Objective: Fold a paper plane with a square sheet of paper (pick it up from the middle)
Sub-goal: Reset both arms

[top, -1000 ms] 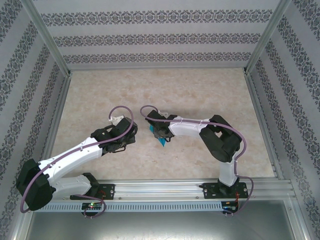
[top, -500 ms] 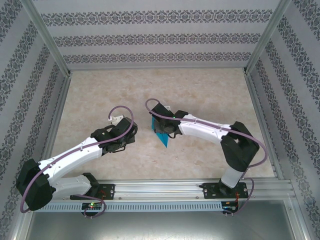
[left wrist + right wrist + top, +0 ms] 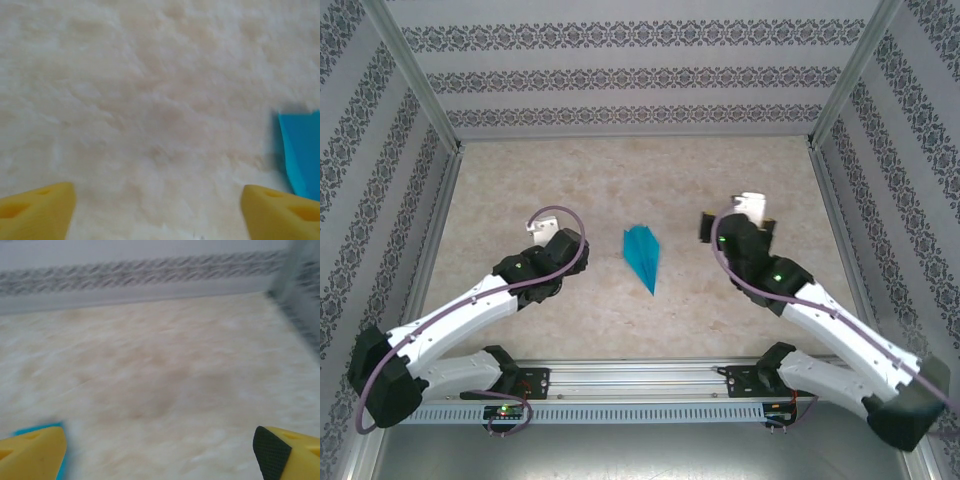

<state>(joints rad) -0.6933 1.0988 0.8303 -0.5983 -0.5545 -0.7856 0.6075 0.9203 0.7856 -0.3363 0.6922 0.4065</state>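
While flat — paper plane [image 3: 642, 256] lengthwise far-to-near, tip nearward

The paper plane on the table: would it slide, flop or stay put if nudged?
The paper plane is thin folded paper, so it is probably very light and would slide on the smooth table at a slight nudge. Its layered folds likely stiffen it lengthwise, but a hard squeeze would probably crumple it.

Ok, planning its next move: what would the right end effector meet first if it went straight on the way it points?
Likely bare table, then the back wall; depth is unclear. The right end effector is open, and the paper plane lies left of its line.
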